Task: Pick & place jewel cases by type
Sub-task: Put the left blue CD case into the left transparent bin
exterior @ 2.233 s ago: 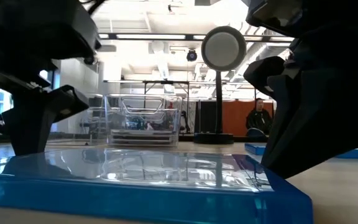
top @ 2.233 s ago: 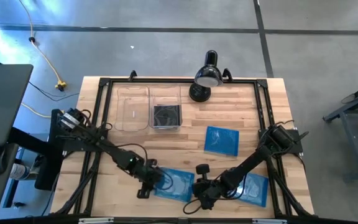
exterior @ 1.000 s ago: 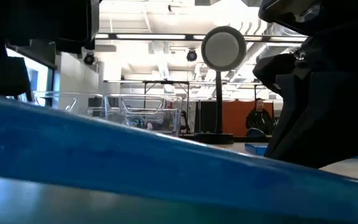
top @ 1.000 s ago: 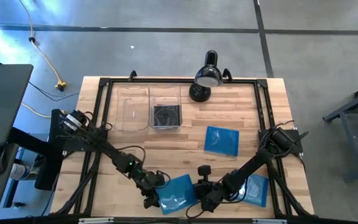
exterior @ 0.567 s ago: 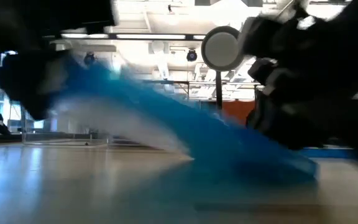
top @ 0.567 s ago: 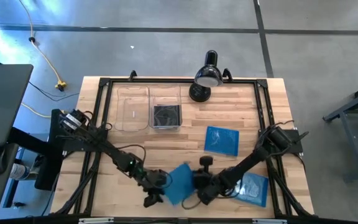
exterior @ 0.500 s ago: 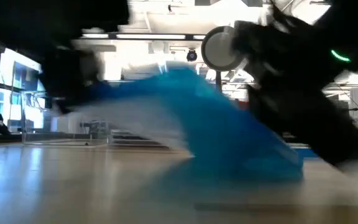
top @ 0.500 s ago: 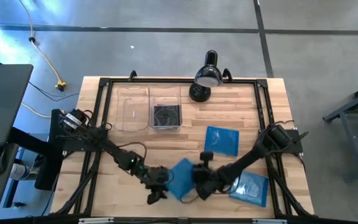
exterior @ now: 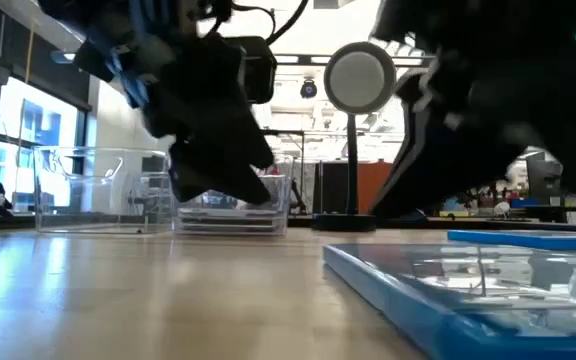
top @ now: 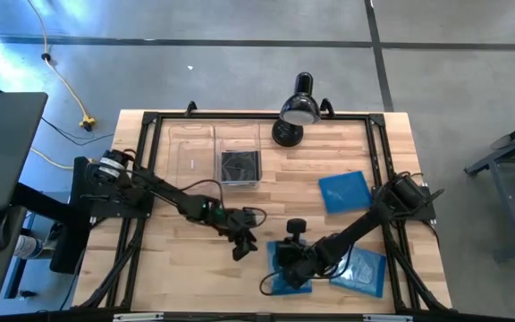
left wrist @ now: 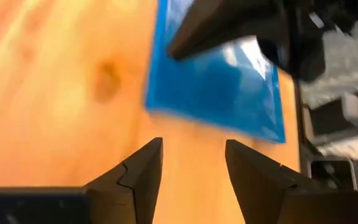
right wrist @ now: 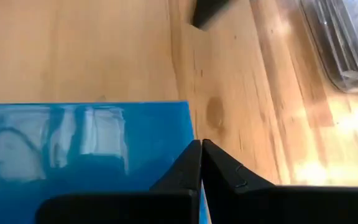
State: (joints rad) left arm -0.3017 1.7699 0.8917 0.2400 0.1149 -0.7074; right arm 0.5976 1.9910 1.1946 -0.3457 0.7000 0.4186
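A translucent blue jewel case (top: 291, 283) lies flat on the table near its front edge, and also shows in the right wrist view (right wrist: 86, 149) and the low view (exterior: 468, 280). My right gripper (top: 286, 266) is shut and stands over this case's edge (right wrist: 201, 144). My left gripper (top: 242, 243) is open and empty above bare wood to the left of the case (left wrist: 191, 146). A second blue case (top: 365, 268) lies at the front right, under the right arm. A third blue case (top: 345, 190) lies at mid right. Dark cases (top: 239, 166) lie in a clear bin. My right gripper's shut fingertips (right wrist: 194, 155) stand at the blue case's edge near a corner (right wrist: 185, 124), coming from above at a slant. I cannot tell whether they touch it. The case lies flat on the table.
Two clear bins stand side by side at the back: the left one (top: 190, 156) and the right one (top: 240, 143) with the dark cases. A black desk lamp (top: 295, 109) stands at the back middle. Bare wood lies at the front left (top: 177, 268).
The front blue case was tipped up on edge between both grippers, turned over toward the right, and now lies flat under my right gripper. My left gripper has left it and moved toward the back. The mid-right blue case has slid right and turned.
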